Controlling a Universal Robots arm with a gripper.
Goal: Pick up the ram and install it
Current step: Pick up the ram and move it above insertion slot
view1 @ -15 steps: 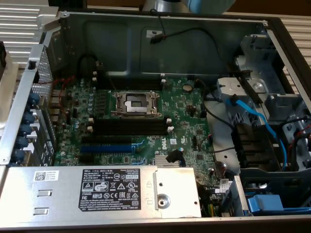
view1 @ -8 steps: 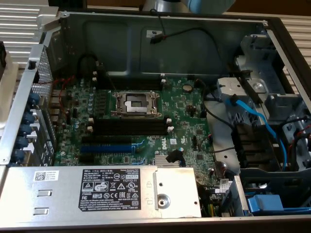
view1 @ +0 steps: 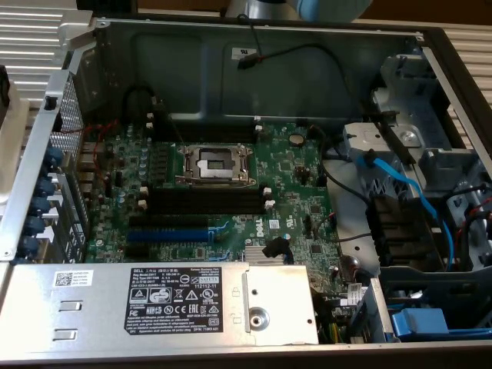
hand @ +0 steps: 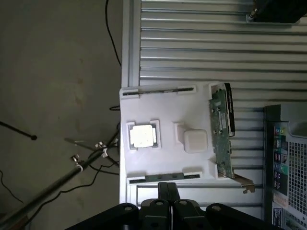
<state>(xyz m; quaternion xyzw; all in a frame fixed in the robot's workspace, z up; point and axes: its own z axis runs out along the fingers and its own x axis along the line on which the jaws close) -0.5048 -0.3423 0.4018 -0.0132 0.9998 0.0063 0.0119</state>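
In the wrist view a white holder tray lies on a ribbed metal table. Two thin ram sticks stand on edge in it: a greenish one in the clips closest to my gripper, and a darker one at the opposite side. My gripper hovers above the tray edge beside the greenish stick, its dark fingers together and holding nothing. In the exterior view the open computer case shows the green motherboard with black memory slots that have white end clips. Only a bit of the arm shows there.
The tray also holds a square processor, a white block and a green expansion card. The case corner lies beside the tray. Inside the case are a processor socket, a blue expansion slot, a power supply and blue cables.
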